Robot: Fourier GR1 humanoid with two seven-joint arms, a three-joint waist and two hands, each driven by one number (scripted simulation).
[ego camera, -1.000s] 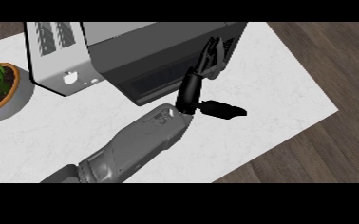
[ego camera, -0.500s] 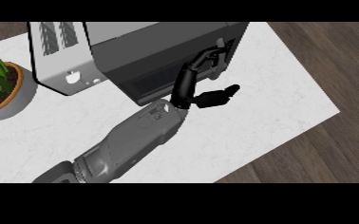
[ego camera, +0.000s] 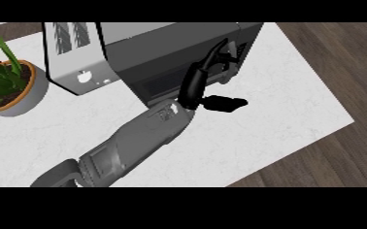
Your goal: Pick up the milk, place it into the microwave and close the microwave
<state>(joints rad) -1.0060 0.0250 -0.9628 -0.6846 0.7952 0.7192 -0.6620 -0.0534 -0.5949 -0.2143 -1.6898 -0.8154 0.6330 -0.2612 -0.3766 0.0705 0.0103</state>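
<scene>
The dark grey microwave (ego camera: 161, 48) stands at the back of the white counter (ego camera: 279, 111), and its front looks shut. My left hand (ego camera: 192, 89) reaches in from the lower left. It is open, with its fingers (ego camera: 212, 58) stretched up against the right part of the microwave's front. The thumb (ego camera: 226, 103) sticks out to the right over the counter. No milk shows in this view, and my right hand does not show either.
A silver toaster (ego camera: 72, 53) stands just left of the microwave. A potted plant (ego camera: 18, 94) sits at the left edge. The counter's right and front edges drop to a wooden floor (ego camera: 323, 165).
My left hand has stayed at the microwave's front, with the fingers reaching slightly higher and the thumb shifting a little. The scene has slid rightwards, so more of the plant shows.
</scene>
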